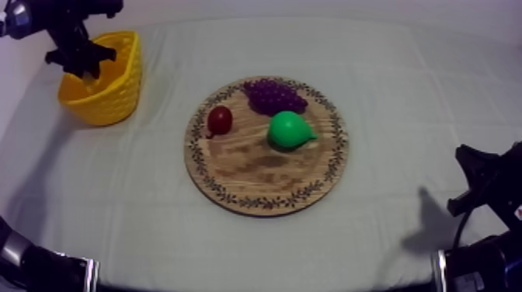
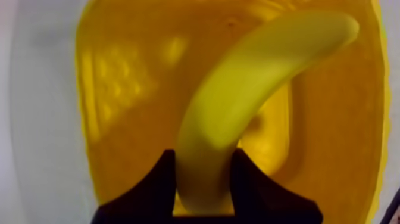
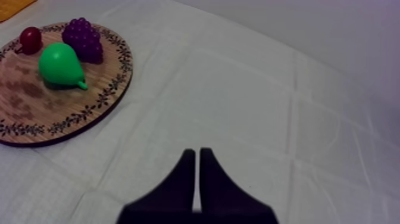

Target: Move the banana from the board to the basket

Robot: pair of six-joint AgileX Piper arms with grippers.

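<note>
The yellow banana point(image 2: 250, 101) hangs inside the mouth of the yellow basket point(image 2: 131, 89), held at one end by my left gripper point(image 2: 202, 179), which is shut on it. From above, my left gripper point(image 1: 84, 68) sits over the basket point(image 1: 109, 85) at the table's far left. The round wooden board point(image 1: 256, 175) in the middle carries a green pear point(image 1: 289, 130), a bunch of purple grapes point(image 1: 272, 95) and a small red fruit point(image 1: 220, 119). My right gripper point(image 1: 485, 186) rests low at the right side; its fingers point(image 3: 184, 179) lie together over bare cloth.
The board point(image 3: 71, 119) with the pear point(image 3: 58, 64), grapes point(image 3: 83, 37) and small red fruit point(image 3: 30, 39) lies well away from my right gripper point(image 3: 197, 158). Grey-white cloth point(image 1: 404, 116) covers the table between board and arms.
</note>
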